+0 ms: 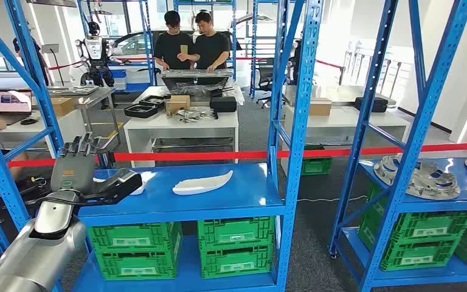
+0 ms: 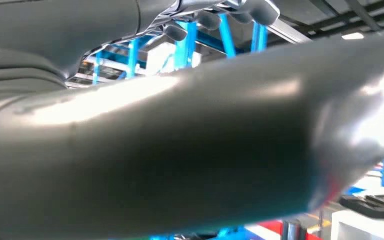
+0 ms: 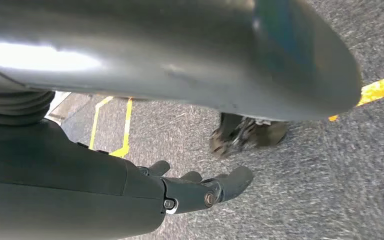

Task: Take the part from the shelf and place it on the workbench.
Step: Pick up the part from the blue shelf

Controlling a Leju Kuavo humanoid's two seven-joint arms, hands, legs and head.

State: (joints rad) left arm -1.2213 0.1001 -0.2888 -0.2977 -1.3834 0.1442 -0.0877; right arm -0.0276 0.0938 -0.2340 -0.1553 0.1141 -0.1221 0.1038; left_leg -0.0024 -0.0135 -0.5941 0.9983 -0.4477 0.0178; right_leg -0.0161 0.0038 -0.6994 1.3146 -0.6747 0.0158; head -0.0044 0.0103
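The left hand (image 1: 79,167) is raised in front of the blue shelf (image 1: 243,201), back of the hand toward the head camera. The dark grey thumb projects toward the shelf's middle; the fingers (image 1: 85,145) stand upright and close together behind it, and the hand holds nothing. In the left wrist view the thumb (image 2: 190,150) is blurred and very near the lens, with fingertips (image 2: 215,17) showing above its edge.

The right hand (image 3: 145,195) hangs over grey carpeted floor (image 3: 305,190) marked with yellow lines. Its fingers (image 3: 230,182) are slightly curled and apart, holding nothing.

Two white parts lie flat on the shelf's blue deck, one partly hidden behind the left thumb. Below the deck stand four green crates (image 1: 234,246). A red barrier tape (image 1: 219,156) runs across behind the shelf. A second blue rack (image 1: 401,182) to the right carries silver metal parts (image 1: 422,177), cut off at the frame edge. Beyond the tape, a white tabletop (image 1: 182,125) carries boxes and black cases; two people (image 1: 191,42) stand behind it.
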